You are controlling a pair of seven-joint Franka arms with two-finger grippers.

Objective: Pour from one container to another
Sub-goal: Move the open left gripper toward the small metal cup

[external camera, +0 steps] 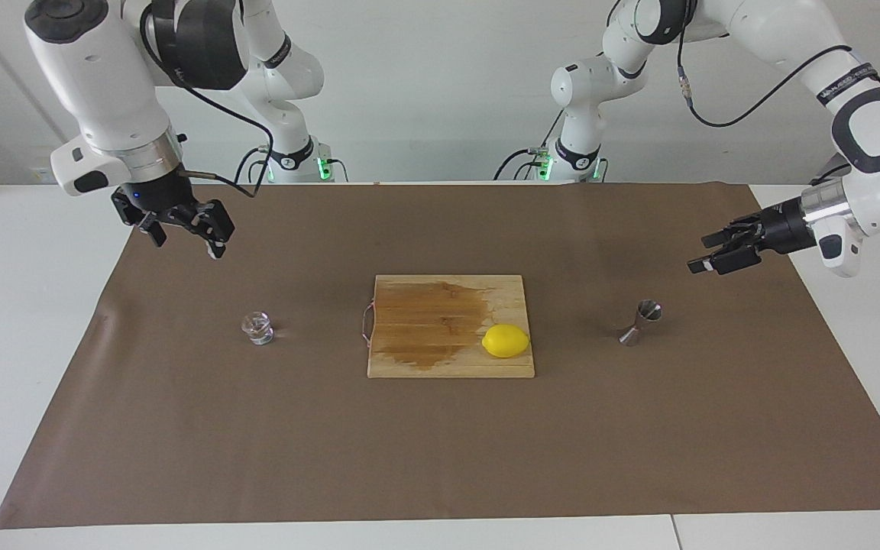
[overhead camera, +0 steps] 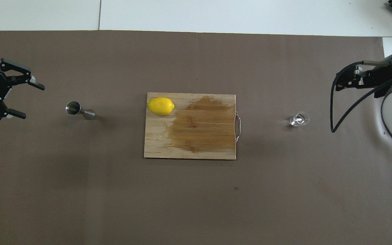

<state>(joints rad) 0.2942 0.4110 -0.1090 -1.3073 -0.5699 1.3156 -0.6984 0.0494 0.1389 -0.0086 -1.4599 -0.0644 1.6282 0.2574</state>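
The clear glass tumbler (external camera: 258,328) (overhead camera: 299,119) stands on the brown mat toward the right arm's end. The steel hourglass jigger (external camera: 638,322) (overhead camera: 79,110) stands upright toward the left arm's end. My left gripper (external camera: 698,253) (overhead camera: 32,101) hangs open and tilted above the mat, its fingers pointing at the jigger from the table's end, a short gap away from it. My right gripper (external camera: 186,243) (overhead camera: 344,81) hangs open and empty above the mat, up in the air and apart from the tumbler.
A wooden cutting board (external camera: 425,321) (overhead camera: 199,129) with a dark wet patch lies mid-table between the two containers. A yellow lemon (external camera: 506,341) (overhead camera: 161,105) rests on its corner toward the jigger. The brown mat (external camera: 440,458) covers most of the white table.
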